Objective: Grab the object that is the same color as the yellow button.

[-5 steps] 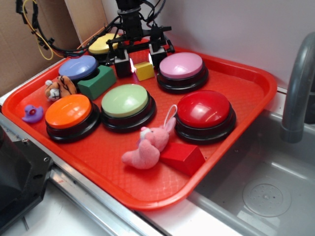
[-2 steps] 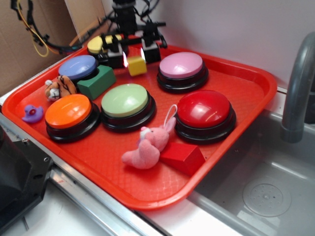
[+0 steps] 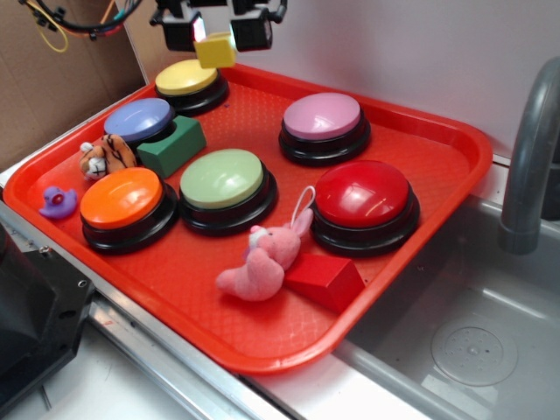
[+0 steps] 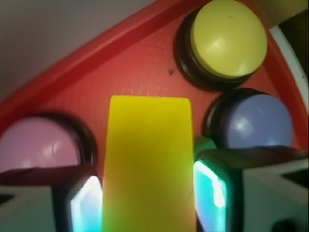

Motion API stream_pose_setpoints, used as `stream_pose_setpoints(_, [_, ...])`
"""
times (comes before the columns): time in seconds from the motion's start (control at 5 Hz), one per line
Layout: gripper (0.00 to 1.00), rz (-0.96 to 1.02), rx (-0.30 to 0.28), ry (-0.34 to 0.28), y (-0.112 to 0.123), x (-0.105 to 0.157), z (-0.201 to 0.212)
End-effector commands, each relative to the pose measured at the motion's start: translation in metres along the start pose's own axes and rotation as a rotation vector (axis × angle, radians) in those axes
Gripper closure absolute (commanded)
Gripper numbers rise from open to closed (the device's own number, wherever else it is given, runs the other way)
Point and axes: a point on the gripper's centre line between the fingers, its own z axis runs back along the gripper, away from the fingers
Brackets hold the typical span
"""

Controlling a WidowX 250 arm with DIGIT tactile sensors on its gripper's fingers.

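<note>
The small yellow block (image 3: pixel 215 50) hangs in the air above the tray's far left corner, clamped between the two fingers of my gripper (image 3: pixel 214 33). In the wrist view the block (image 4: pixel 148 164) fills the gap between the lit pads (image 4: pixel 87 203), touching both. The yellow button (image 3: pixel 186 78) on its black base sits on the tray just below and left of the block; it also shows in the wrist view (image 4: pixel 228 37) at the upper right.
On the red tray (image 3: pixel 455 166) stand a purple-blue button (image 3: pixel 138 119), pink button (image 3: pixel 322 116), light-green button (image 3: pixel 222 178), orange button (image 3: pixel 122 198), red button (image 3: pixel 362 192), a green block (image 3: pixel 171 146), a red block (image 3: pixel 328 280), a pink plush (image 3: pixel 262 261), a tiger toy (image 3: pixel 103 157), a purple duck (image 3: pixel 57 203). A grey faucet (image 3: pixel 529 149) rises at right.
My gripper closed on the yellow block and lifted it off the tray, up and to the left. The yellow button, partly hidden behind the arm before, is now in full view.
</note>
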Motion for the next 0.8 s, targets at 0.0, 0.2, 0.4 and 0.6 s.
stream_pose_setpoints(0.0, [1.0, -0.207, -0.063, -0.017, 0.018, -0.052, 0.044])
stream_pose_setpoints(0.2, [1.0, -0.265, -0.08, -0.004, 0.021, -0.082, 0.047])
stream_pose_setpoints(0.4, [1.0, -0.292, -0.088, -0.009, 0.023, -0.101, 0.041])
stream_pose_setpoints(0.6, [1.0, -0.292, -0.079, -0.006, 0.029, -0.098, 0.044])
